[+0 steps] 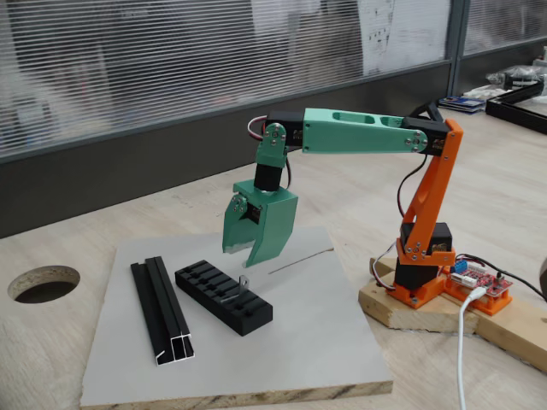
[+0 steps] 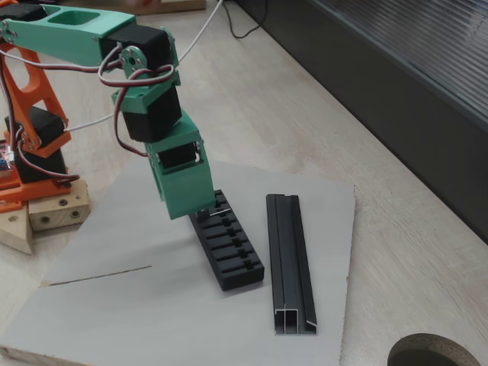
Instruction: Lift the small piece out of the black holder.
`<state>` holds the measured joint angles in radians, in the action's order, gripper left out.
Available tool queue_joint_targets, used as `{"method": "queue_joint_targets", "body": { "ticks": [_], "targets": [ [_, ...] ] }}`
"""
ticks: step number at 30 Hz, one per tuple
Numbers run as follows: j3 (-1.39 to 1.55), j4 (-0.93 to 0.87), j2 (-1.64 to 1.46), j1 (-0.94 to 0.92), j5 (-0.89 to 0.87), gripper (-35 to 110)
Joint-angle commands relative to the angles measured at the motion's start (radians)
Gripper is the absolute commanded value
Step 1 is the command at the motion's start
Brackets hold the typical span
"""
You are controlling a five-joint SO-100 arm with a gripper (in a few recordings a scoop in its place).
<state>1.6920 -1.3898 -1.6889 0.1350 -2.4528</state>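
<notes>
- The small piece (image 1: 244, 283) stands up out of the slotted top of the black holder (image 1: 224, 296), toward the holder's right end in a fixed view; in a fixed view from the other side it shows as a thin silvery sliver (image 2: 220, 208) at the holder's (image 2: 229, 248) far end, just under the green fingers
- The holder lies on a grey board (image 1: 291, 342), beside a longer black channel rail (image 1: 161, 310) with silvery cut ends
- The gripper (image 1: 242, 253) hangs above the holder with its jaws parted, holding nothing; the tips are near the piece but apart from it
- The green and orange arm (image 1: 367, 132) reaches over from its base on a wooden block (image 1: 402, 307) at the board's edge
- A round hole (image 1: 43, 284) is cut in the wooden table (image 1: 51, 359) beside the board
</notes>
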Motion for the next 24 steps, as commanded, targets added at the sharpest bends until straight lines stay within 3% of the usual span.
{"method": "queue_joint_targets", "body": {
  "ticks": [1,24],
  "targets": [
    [-0.006,-0.018,-0.020,0.064,-0.011,35],
    [0.101,-0.003,-0.021,0.095,-0.021,35]
  ]
}}
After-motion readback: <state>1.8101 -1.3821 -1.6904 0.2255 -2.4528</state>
